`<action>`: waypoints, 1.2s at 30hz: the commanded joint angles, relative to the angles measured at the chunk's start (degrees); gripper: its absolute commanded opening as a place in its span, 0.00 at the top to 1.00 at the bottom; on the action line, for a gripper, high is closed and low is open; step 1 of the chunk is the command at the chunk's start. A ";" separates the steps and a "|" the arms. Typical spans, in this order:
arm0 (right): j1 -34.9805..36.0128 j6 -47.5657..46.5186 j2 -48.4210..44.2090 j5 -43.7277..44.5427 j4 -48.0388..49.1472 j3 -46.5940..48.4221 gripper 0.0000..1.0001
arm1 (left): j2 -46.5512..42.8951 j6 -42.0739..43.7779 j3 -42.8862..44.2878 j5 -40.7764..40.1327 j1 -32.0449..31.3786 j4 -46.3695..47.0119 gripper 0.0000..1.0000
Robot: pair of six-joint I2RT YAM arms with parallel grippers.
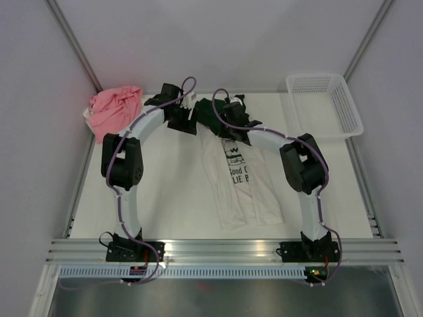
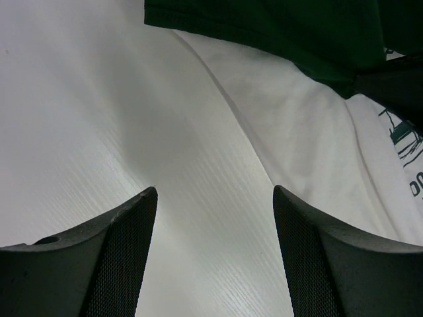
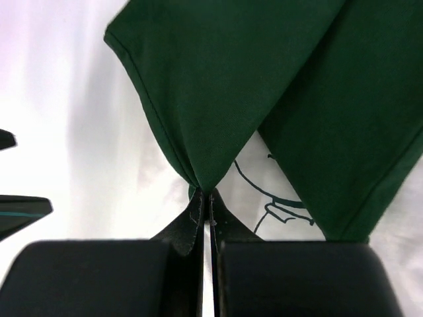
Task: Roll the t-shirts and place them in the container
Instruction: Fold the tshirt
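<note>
**Near.** Cream tee with black lettering (image 1: 243, 188): lying flat on the table (image 1: 165, 198), folded into a long strip running away from the arm bases. It is soft, light and limp, and is likely to be sagging wherever it is unsupported.

**Middle.** Left gripper (image 2: 215, 190): hovering over bare table just beside the cream tee's edge, fingers standing apart, holding nothing.
Right gripper (image 3: 205, 198): fingers pressed together, pinching a folded edge of the dark green tee (image 3: 218, 79). That tee is lying across the far end of the cream tee, its cloth gathering to a point at the pinch.
Handling: the cloth is thin and stretchy and probably drags unevenly from one pinch. Taking both corners of one end should be keeping a roll straight.

**Far.** Pink tee (image 1: 115, 109): sitting bunched in the far left corner.
White mesh basket (image 1: 324, 105): sitting at the far right.
</note>
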 commanded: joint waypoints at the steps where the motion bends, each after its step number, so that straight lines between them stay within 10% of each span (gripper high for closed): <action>1: -1.01 0.53 -3.45 1.39 0.60 -0.13 1.00 | -3.11 2.43 0.63 1.81 0.15 0.10 0.24; 11: -3.29 2.82 0.77 1.39 0.16 0.04 0.96 | -3.38 3.31 0.45 2.16 0.06 -0.78 0.24; 20: -3.30 -0.60 0.16 -0.02 -1.95 0.05 0.59 | -9.43 11.47 -8.48 4.09 -5.02 -2.98 0.35; 36: -5.84 -4.83 -31.65 4.90 -8.45 -27.79 0.65 | -23.15 25.37 -31.36 3.22 -27.70 -2.89 0.27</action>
